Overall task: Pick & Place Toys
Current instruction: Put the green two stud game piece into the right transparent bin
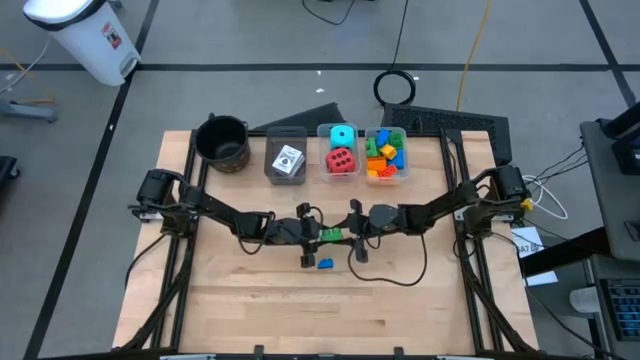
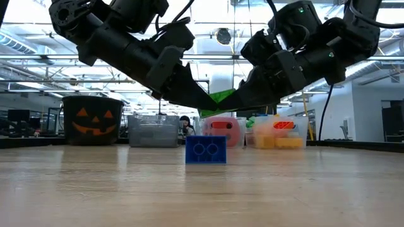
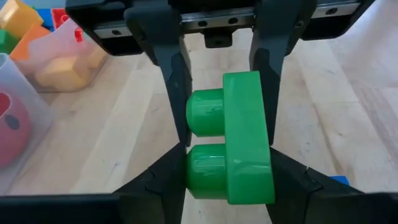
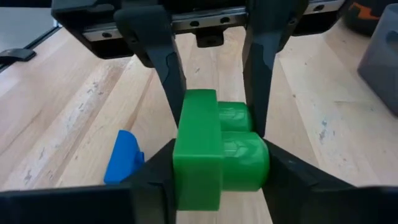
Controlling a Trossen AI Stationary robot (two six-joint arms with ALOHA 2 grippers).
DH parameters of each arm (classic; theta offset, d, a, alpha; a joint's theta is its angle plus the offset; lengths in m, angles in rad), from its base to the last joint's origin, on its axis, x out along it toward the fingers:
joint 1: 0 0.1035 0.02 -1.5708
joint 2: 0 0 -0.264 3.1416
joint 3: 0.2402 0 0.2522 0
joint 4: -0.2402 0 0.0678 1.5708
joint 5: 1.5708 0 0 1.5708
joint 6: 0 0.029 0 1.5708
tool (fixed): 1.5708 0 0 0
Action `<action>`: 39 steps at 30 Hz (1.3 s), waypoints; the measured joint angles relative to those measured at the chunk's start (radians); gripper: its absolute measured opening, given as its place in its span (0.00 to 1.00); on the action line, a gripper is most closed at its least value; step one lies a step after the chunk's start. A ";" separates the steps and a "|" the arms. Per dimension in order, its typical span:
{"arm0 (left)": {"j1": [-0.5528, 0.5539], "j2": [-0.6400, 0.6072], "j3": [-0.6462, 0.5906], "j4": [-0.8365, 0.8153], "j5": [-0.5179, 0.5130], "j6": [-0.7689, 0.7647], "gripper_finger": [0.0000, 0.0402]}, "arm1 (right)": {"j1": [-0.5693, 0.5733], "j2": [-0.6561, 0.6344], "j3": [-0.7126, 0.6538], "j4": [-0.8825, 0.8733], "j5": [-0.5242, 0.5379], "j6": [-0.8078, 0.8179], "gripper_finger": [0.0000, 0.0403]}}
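You are passing the small green plastic two-stud brick [image 1: 329, 235] between the arms, above the middle of the wooden worktop [image 1: 250, 300]. The left tool [image 3: 221, 149] is pinching the brick between studs and base, studs pointing sideways toward one finger. The right tool [image 4: 214, 149] is meeting it from the opposite side, its fingers [image 4: 165, 68] standing on either side of the same brick and narrowing; I cannot tell whether they are gripping yet.

To do this handover well, you should be keeping the left tool clamped until the right one is clearly squeezing the brick, then letting go gently and pulling straight back, so the brick is not twisting out. Both pairs of fingers are crowding one small piece, so avoid pushing the tools into each other.

A small blue plastic brick [image 2: 206, 150] is standing on the worktop just below the handover, in the low view; keep clear of it. The clear bin of mixed coloured bricks [image 1: 387, 155] is waiting at the far edge, probably the green brick's destination.
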 joint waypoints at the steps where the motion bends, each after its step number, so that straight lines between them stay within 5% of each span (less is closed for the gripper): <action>1: 0.000 0.000 0.000 0.000 -0.003 -0.002 0.43 | 0.000 0.000 0.000 0.001 0.000 0.000 0.35; 10: 0.000 0.000 0.000 0.007 0.003 -0.033 0.60 | -0.008 -0.031 0.000 -0.048 -0.007 -0.004 0.32; 20: 0.000 -0.028 0.001 0.014 0.003 -0.018 0.68 | -0.015 -0.293 0.000 -0.459 0.003 0.000 0.32; 24: 0.000 -0.038 0.001 0.011 0.003 -0.028 0.68 | -0.015 -0.400 -0.001 -0.579 0.149 0.042 0.32; 32: 0.000 -0.038 0.001 0.010 0.002 -0.034 0.68 | -0.076 -0.522 -0.001 -0.718 0.652 0.130 0.33; 39: 0.000 -0.038 0.001 0.013 0.002 -0.031 0.68 | -0.301 -0.530 -0.057 -0.722 0.740 0.155 0.33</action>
